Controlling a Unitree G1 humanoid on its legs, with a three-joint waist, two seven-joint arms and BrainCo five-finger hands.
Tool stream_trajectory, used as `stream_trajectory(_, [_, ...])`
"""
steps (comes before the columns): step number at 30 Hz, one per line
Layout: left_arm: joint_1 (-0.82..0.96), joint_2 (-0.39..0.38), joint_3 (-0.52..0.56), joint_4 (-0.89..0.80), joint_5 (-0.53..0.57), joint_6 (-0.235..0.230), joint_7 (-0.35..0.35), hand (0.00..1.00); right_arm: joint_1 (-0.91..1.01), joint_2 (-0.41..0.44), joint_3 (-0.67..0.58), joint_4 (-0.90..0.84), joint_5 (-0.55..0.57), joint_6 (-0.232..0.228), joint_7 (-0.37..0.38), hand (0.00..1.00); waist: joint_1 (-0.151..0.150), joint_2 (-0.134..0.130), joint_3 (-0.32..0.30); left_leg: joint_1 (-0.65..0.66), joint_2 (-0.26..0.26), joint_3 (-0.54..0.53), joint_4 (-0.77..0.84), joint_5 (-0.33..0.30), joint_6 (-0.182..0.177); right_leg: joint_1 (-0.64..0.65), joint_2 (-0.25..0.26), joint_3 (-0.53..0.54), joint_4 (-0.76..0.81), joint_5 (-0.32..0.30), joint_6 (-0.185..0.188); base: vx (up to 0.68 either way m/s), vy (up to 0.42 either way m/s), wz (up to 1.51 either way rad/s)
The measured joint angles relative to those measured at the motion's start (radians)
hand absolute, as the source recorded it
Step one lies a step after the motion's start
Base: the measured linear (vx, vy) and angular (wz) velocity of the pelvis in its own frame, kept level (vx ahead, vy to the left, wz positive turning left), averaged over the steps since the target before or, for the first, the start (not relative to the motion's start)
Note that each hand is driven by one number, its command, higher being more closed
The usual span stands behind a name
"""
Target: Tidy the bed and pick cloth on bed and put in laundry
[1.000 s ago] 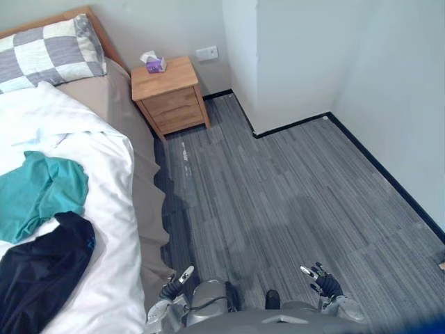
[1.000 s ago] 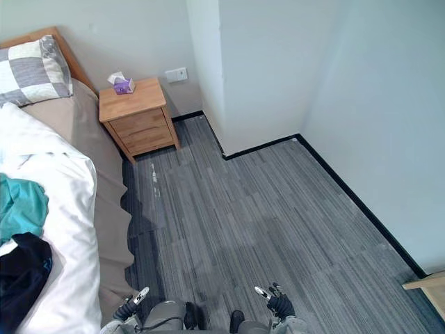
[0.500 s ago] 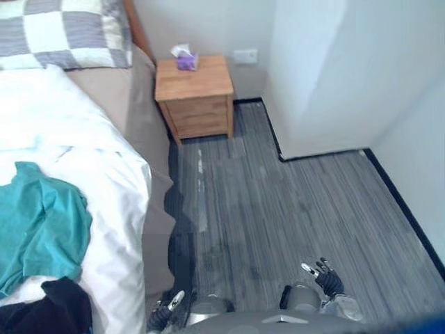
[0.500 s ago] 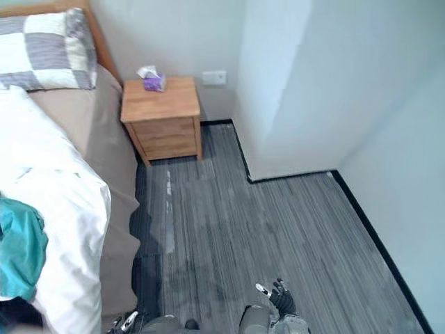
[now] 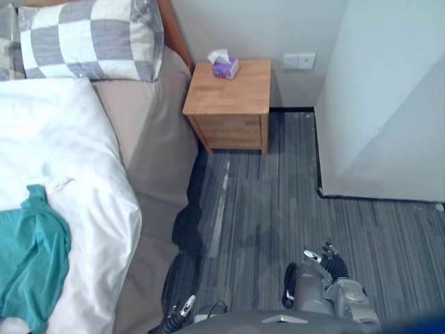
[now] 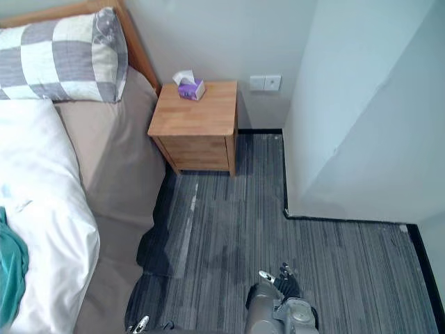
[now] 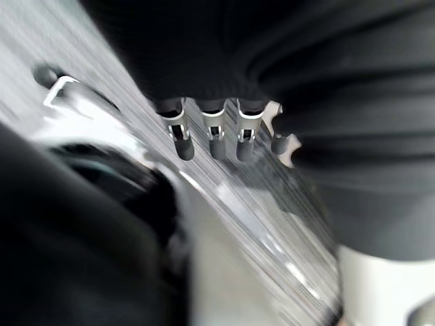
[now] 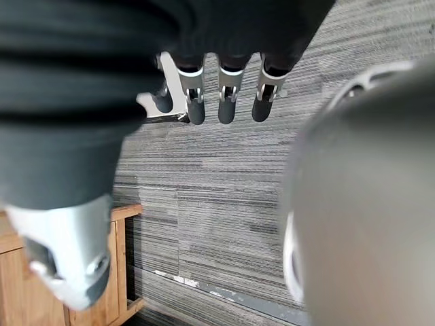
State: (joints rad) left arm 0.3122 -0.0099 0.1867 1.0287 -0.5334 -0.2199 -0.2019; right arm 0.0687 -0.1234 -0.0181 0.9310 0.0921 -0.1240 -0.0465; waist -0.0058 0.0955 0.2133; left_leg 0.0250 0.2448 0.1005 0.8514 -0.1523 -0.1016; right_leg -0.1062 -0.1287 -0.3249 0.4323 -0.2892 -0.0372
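A teal cloth [image 5: 31,271] lies crumpled on the white duvet [image 5: 62,160] at the left; its lower part runs off the picture's edge. The bed has a tan sheet [image 5: 156,153] and a grey-and-cream checked pillow [image 5: 90,38] at its head. My left hand [image 5: 179,310] hangs low beside the bed's edge, its fingers [image 7: 211,139] straight and holding nothing. My right hand [image 5: 327,261] hangs over the carpet, well away from the bed, its fingers [image 8: 221,102] relaxed and empty.
A wooden nightstand [image 5: 233,104] with a purple tissue box [image 5: 224,67] stands beside the bed's head. A white wall corner [image 5: 375,118] juts out on the right. Grey striped carpet [image 5: 264,223] lies between bed and wall. A piece of wooden furniture [image 8: 115,272] shows in the right wrist view.
The whole picture has shifted: the camera has turned toward the bed's head, so the pillow and nightstand sit nearer the middle and the black cloth has passed off the edge. Both hands stay low.
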Motion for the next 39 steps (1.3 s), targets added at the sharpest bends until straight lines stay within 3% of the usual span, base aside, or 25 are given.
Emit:
stream_trajectory(3, [0.014,-0.006,0.020,-0.043,0.005,0.022,-0.032,0.00,0.009,-0.002,0.037,0.007,-0.026,0.040,-0.007,0.00,0.025,-0.012,-0.006,-0.159,0.000,0.158,0.038,-0.063,0.019,0.155,-0.001,-0.019,-0.143,0.006,0.010,0.34,-0.187,0.00])
stream_trajectory(7, [0.012,-0.005,0.061,-0.062,0.006,0.056,-0.063,0.00,0.030,0.010,0.036,-0.005,-0.029,0.053,-0.004,0.00,0.040,-0.036,-0.009,-0.248,-0.045,0.450,-0.244,-0.073,0.057,0.268,-0.038,-0.080,-0.213,0.003,0.043,0.41,-0.036,0.09])
stream_trajectory(8, [0.013,0.000,0.063,-0.064,0.006,0.059,-0.065,0.00,0.038,0.015,0.036,-0.007,-0.029,0.049,-0.003,0.00,0.041,-0.045,-0.015,-0.251,-0.066,0.546,-0.320,-0.035,0.115,0.295,-0.053,-0.115,-0.214,-0.007,0.066,0.59,0.030,0.67])
stream_trajectory(9, [0.015,-0.001,0.063,-0.065,0.006,0.059,-0.066,0.00,0.053,0.017,0.035,-0.013,-0.036,0.034,0.002,0.00,0.041,-0.037,-0.027,-0.247,-0.084,0.681,-0.428,0.089,0.200,0.333,-0.047,-0.162,-0.211,-0.021,0.106,0.48,0.062,0.74])
stream_trajectory(10, [0.017,-0.002,0.063,-0.064,0.007,0.060,-0.069,0.00,0.056,0.019,0.034,-0.010,-0.039,0.024,0.004,0.00,0.043,-0.038,-0.038,-0.235,-0.088,0.758,-0.447,0.067,0.303,0.347,-0.044,-0.178,-0.205,-0.035,0.129,0.63,0.097,1.31])
stream_trajectory(11, [0.020,0.021,0.088,-0.063,0.011,0.060,-0.079,0.00,0.055,0.047,0.032,0.016,-0.044,0.018,0.006,0.00,0.039,-0.087,-0.084,-0.216,-0.142,0.809,-0.483,0.019,0.340,0.370,-0.062,-0.228,-0.195,-0.045,0.148,0.44,0.091,1.21])
stream_trajectory(13, [0.019,0.050,0.099,-0.074,0.016,0.058,-0.076,0.00,0.052,0.086,0.034,0.027,-0.065,0.015,0.015,0.00,0.057,-0.147,-0.099,-0.197,-0.188,0.856,-0.518,0.002,0.352,0.392,-0.080,-0.262,-0.178,-0.020,0.168,0.46,0.065,1.09])
stream_trajectory(16, [0.022,0.070,0.097,-0.068,0.030,0.073,-0.073,0.00,0.044,0.111,0.029,0.035,-0.094,0.019,0.022,0.00,0.078,-0.155,-0.104,-0.131,-0.211,0.814,-0.548,-0.072,0.322,0.438,-0.065,-0.262,-0.118,0.055,0.168,0.48,0.004,0.79])
stream_trajectory(17, [0.022,0.078,0.084,-0.068,0.054,0.080,-0.072,0.00,0.025,0.107,0.025,0.054,-0.100,0.022,0.028,0.00,0.074,-0.147,-0.104,-0.097,-0.237,0.753,-0.588,-0.091,0.297,0.421,-0.088,-0.262,0.010,0.086,0.166,0.37,-0.010,1.06])
stream_trajectory(18, [0.017,0.086,0.055,-0.061,0.067,0.083,-0.070,0.00,0.007,0.096,0.010,0.069,-0.103,0.027,0.034,0.00,0.058,-0.133,-0.099,-0.066,-0.265,0.679,-0.628,-0.104,0.273,0.348,-0.137,-0.226,0.240,0.139,0.124,0.34,-0.024,1.20])
stream_trajectory(19, [0.017,0.095,0.041,-0.059,0.078,0.086,-0.068,0.00,0.001,0.090,0.002,0.070,-0.103,0.034,0.038,0.00,0.049,-0.128,-0.096,-0.050,-0.278,0.649,-0.644,-0.102,0.266,0.308,-0.154,-0.197,0.338,0.116,0.120,0.32,-0.061,1.39])
stream_trajectory(20, [0.011,0.114,0.007,-0.044,0.093,0.091,-0.066,0.00,-0.010,0.073,-0.013,0.070,-0.102,0.046,0.044,0.00,0.030,-0.112,-0.085,0.000,-0.303,0.597,-0.679,-0.085,0.256,0.241,-0.183,-0.157,0.477,0.045,0.126,0.31,-0.109,1.45])
stream_trajectory(22, [0.000,0.132,-0.005,-0.025,0.093,0.107,-0.067,0.00,-0.015,0.046,-0.016,0.069,-0.090,0.057,0.047,0.00,0.015,-0.087,-0.071,0.063,-0.308,0.515,-0.704,-0.080,0.249,0.169,-0.197,-0.119,0.526,-0.021,0.105,0.29,-0.116,1.41])
stream_trajectory(23, [-0.010,0.158,-0.008,-0.026,0.092,0.118,-0.071,0.00,-0.021,0.039,-0.009,0.070,-0.089,0.057,0.054,0.00,0.009,-0.079,-0.071,0.089,-0.305,0.457,-0.716,-0.074,0.240,0.113,-0.189,-0.087,0.496,-0.047,0.100,0.19,-0.104,1.18])
stream_trajectory(25, [-0.046,0.216,-0.004,-0.025,0.093,0.147,-0.087,0.00,-0.031,0.040,-0.002,0.073,-0.064,0.063,0.065,0.00,-0.009,-0.086,-0.071,0.107,-0.297,0.346,-0.721,-0.066,0.226,0.067,-0.175,-0.043,0.389,-0.058,0.102,0.27,-0.271,1.73])
stream_trajectory(27, [-0.099,0.254,0.019,-0.034,0.094,0.182,-0.108,0.00,-0.033,0.039,0.013,0.088,-0.034,0.075,0.073,0.00,-0.007,-0.092,-0.069,0.119,-0.275,0.245,-0.721,-0.061,0.201,0.041,-0.124,0.046,0.245,-0.056,0.103,0.19,-0.293,1.68])
stream_trajectory(28, [-0.120,0.272,0.027,-0.036,0.098,0.209,-0.121,0.00,-0.034,0.034,0.039,0.088,-0.014,0.083,0.081,0.00,-0.011,-0.096,-0.069,0.120,-0.263,0.181,-0.721,-0.054,0.180,0.043,-0.085,0.113,0.119,-0.030,0.108,0.13,-0.323,1.49])
stream_trajectory(29, [-0.144,0.284,0.036,-0.047,0.120,0.233,-0.139,0.00,-0.034,0.035,0.068,0.089,0.004,0.094,0.086,0.00,-0.010,-0.123,-0.076,0.114,-0.271,0.143,-0.719,-0.052,0.156,0.044,-0.065,0.184,-0.018,0.054,0.092,0.19,-0.462,1.39])
stream_trajectory(32, [-0.135,0.218,0.051,-0.062,0.156,0.279,-0.149,0.00,-0.049,0.017,0.108,0.107,0.013,0.118,0.110,0.00,-0.001,-0.091,-0.093,0.119,-0.226,0.105,-0.728,-0.047,0.111,0.079,-0.031,0.158,-0.046,0.036,0.073,0.15,-0.268,0.50])
stream_trajectory(35, [-0.134,0.096,0.031,-0.063,0.187,0.319,-0.070,0.00,-0.060,0.000,0.126,0.116,0.009,0.124,0.143,0.00,-0.007,-0.074,-0.100,0.150,-0.200,0.102,-0.778,-0.013,0.068,0.146,-0.010,0.089,-0.110,0.038,0.060,0.16,-0.195,0.49])
stream_trajectory(36, [-0.136,0.054,0.019,-0.072,0.170,0.318,-0.017,0.00,-0.059,0.002,0.126,0.124,0.000,0.131,0.163,0.00,-0.003,-0.078,-0.098,0.162,-0.191,0.104,-0.777,-0.009,0.061,0.183,-0.004,0.059,-0.134,0.040,0.057,0.11,-0.122,0.49])
stream_trajectory(38, [-0.140,0.053,0.010,-0.100,0.154,0.310,0.044,0.00,-0.060,0.010,0.124,0.132,0.000,0.135,0.188,0.00,0.006,-0.092,-0.093,0.161,-0.181,0.113,-0.742,-0.011,0.056,0.234,-0.004,0.021,-0.157,0.040,0.056,0.06,-0.091,0.65])
stream_trajectory(39, [-0.140,0.053,0.013,-0.103,0.158,0.281,0.086,0.00,-0.059,0.020,0.111,0.131,0.001,0.138,0.203,0.00,0.007,-0.107,-0.091,0.133,-0.171,0.132,-0.691,-0.022,0.039,0.253,-0.010,-0.005,-0.164,0.043,0.052,0.02,-0.060,0.74])
